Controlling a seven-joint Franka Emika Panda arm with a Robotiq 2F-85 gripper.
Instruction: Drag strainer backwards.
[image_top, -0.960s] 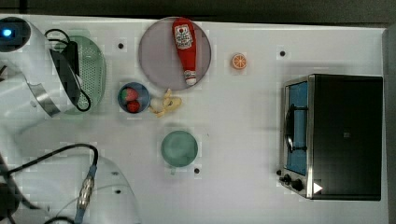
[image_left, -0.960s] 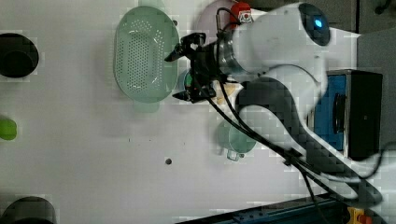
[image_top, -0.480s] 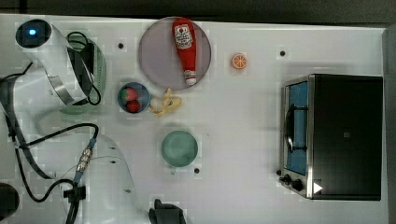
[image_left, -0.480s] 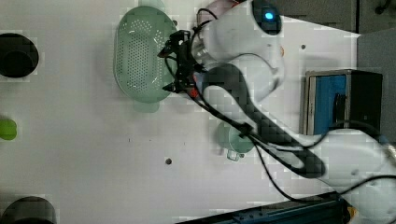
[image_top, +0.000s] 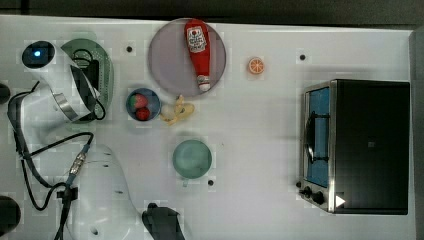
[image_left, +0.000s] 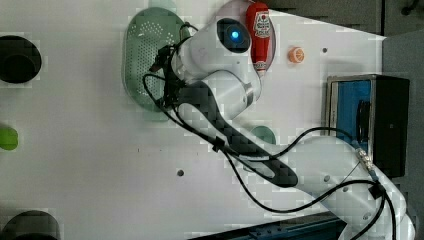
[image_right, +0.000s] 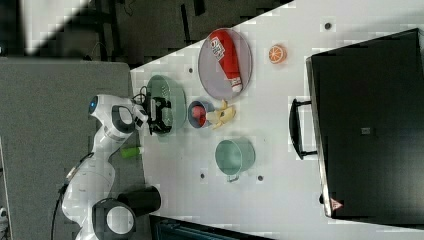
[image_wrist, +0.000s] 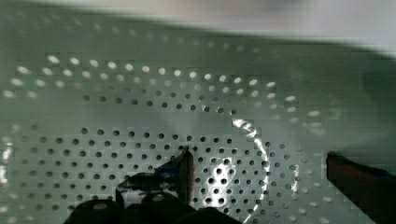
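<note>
We are seeing the strainer (image_left: 145, 65) lying at the top view's far left, beside the fruit bowl (image_top: 141, 104). Since a second ago our gripper (image_wrist: 257, 177) has dropped inside its basin, fingers spread and holding nothing, so dragging looks imminent. The arm is hiding part of the rim.

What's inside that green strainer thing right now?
The gripper reaches into the strainer, fingers apart above its perforated floor. No food shows there, though the arm covers part of the basin.
</note>
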